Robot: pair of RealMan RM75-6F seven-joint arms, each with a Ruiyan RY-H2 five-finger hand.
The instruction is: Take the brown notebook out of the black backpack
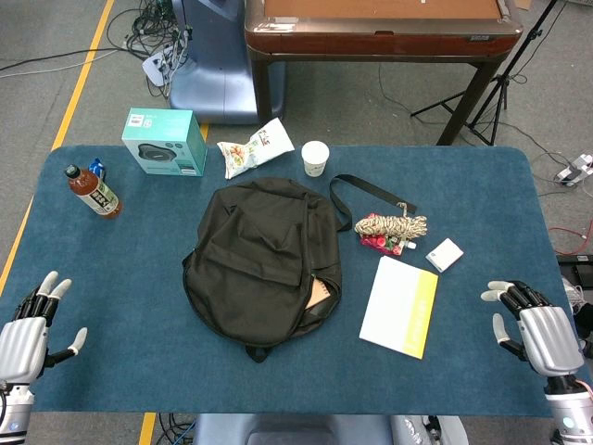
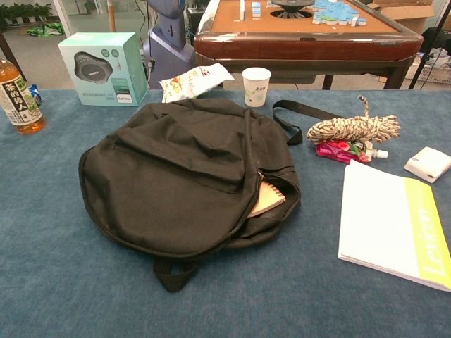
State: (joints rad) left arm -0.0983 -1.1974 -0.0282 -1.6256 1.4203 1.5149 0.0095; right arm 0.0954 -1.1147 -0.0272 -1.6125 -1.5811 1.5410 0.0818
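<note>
The brown notebook [image 1: 321,295] pokes a corner out of the zip opening on the right side of the black backpack [image 1: 259,260], mid-table. At the near left edge the left hand [image 1: 32,324] hovers released, fingers spread. At the near right the right hand [image 1: 537,326] likewise holds nothing.

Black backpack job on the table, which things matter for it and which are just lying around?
For the job:
black backpack
brown notebook, poking out of its open side
left robot hand
right robot hand

Lying about:
tea bottle
teal box
snack bag
paper cup
rope bundle
white-and-yellow booklet
</note>
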